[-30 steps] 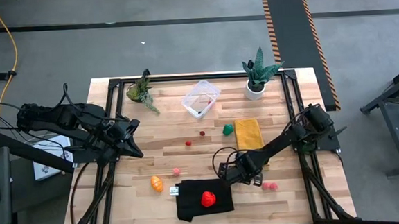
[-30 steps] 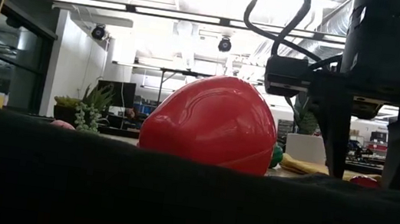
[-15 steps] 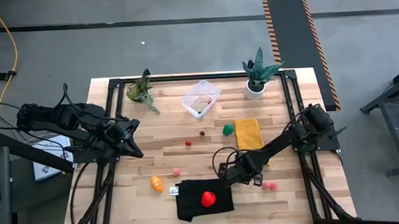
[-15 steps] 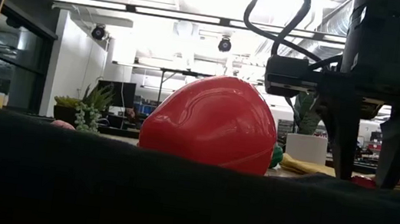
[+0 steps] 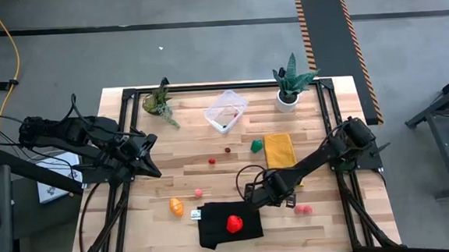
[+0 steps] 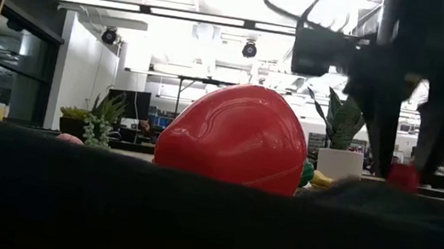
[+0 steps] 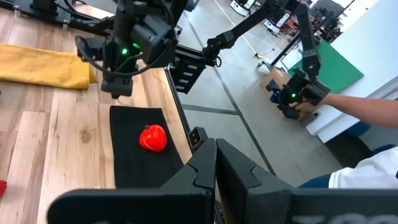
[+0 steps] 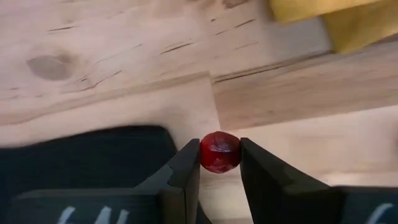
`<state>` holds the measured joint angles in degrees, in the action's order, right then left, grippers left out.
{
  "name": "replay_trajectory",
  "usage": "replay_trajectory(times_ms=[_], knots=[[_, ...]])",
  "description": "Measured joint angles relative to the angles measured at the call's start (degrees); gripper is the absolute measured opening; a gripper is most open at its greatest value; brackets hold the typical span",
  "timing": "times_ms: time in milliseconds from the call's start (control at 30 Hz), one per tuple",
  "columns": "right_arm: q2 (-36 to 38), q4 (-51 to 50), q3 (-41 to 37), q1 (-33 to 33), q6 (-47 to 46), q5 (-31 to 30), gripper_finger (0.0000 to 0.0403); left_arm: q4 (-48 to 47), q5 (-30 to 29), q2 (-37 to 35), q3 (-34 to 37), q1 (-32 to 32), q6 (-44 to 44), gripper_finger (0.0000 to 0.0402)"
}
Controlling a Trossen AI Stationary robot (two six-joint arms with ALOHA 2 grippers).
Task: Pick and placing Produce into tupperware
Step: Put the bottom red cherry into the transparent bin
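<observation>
Right wrist view: the right gripper [image 8: 219, 163] is clamped on a small red berry [image 8: 219, 151], just above the table [image 8: 124, 74] beside the black cloth [image 8: 81, 162]. Keep the grip steady, lift straight up, then carry it to the clear tub [image 5: 226, 111]. The left gripper [image 5: 150, 166], fingers together, waits at the table's left.

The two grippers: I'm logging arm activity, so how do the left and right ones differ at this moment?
The right gripper is shut on a small red berry, while the left gripper is shut on nothing. The right one works over the table's near middle, beside the black cloth; the left one waits at the left side. Both are dark and two-fingered.
</observation>
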<state>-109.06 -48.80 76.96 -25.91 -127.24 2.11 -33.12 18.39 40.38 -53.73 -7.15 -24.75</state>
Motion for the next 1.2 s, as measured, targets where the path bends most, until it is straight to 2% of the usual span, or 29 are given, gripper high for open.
replay_trajectory(times_ms=[233, 433, 767, 1000, 1200], knots=[[0.0, -14.5, 11.0, 0.0, 4.1, -1.5, 0.0087, 0.0, 0.0, 0.0, 0.0, 0.0, 0.0, 0.0001], [0.1, -21.7, 20.0, 0.0, 8.7, -8.9, 0.0087, 0.0, 0.0, 0.0, 0.0, 0.0, 0.0, 0.0001], [0.1, -20.8, 24.7, 0.4, 20.0, -17.0, 0.0087, 0.1, -0.1, 0.0, 0.0, 0.0, -0.8, 0.0001], [0.1, -15.8, 24.7, 4.7, 35.8, -16.9, 0.0087, 0.2, -3.5, 0.0, 0.0, 0.0, -3.0, 0.0001], [0.1, -9.6, 24.7, 11.9, 53.1, -13.4, 0.0087, 0.2, -6.8, 0.0, 0.0, 0.0, -5.2, 0.0001]])
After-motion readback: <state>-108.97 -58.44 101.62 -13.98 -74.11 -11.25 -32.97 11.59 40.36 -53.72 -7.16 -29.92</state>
